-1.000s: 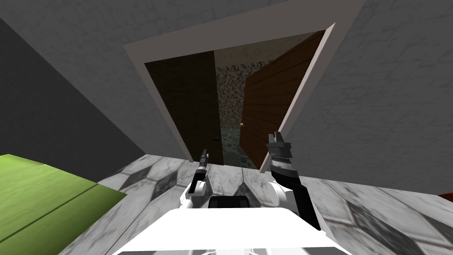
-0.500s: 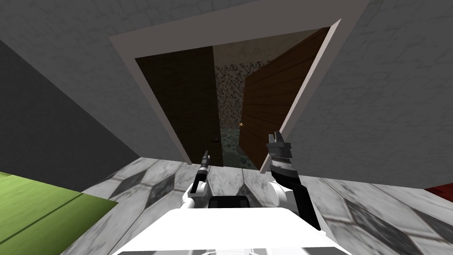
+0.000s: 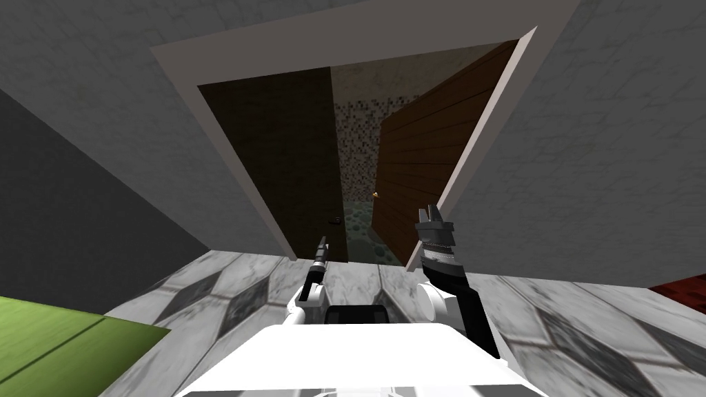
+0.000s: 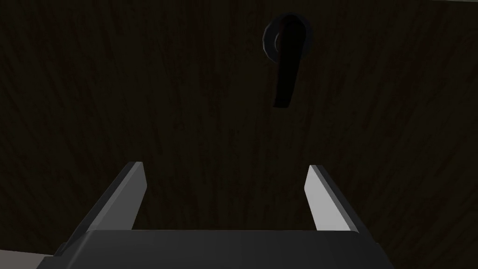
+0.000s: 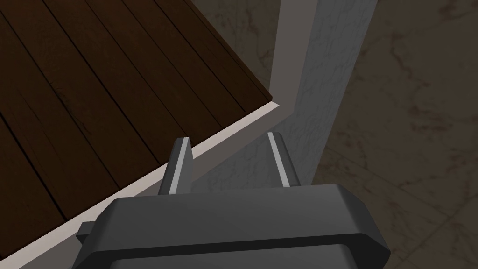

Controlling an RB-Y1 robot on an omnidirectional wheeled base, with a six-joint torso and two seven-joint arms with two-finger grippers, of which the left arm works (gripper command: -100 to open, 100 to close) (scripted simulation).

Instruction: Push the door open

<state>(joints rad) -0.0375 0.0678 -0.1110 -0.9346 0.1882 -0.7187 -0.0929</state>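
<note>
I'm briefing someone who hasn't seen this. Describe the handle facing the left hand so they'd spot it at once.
Find the pale-framed doorway in the grey wall, with two brown leaves. On the darker left leaf, near its inner edge, sits the handle, ahead of the open left hand. It is a black lever on a round plate, unlike the small orange knob on the right leaf.

Green mat [image 3: 62, 344], red obj [image 3: 682, 284] both cut off at edges.
</note>
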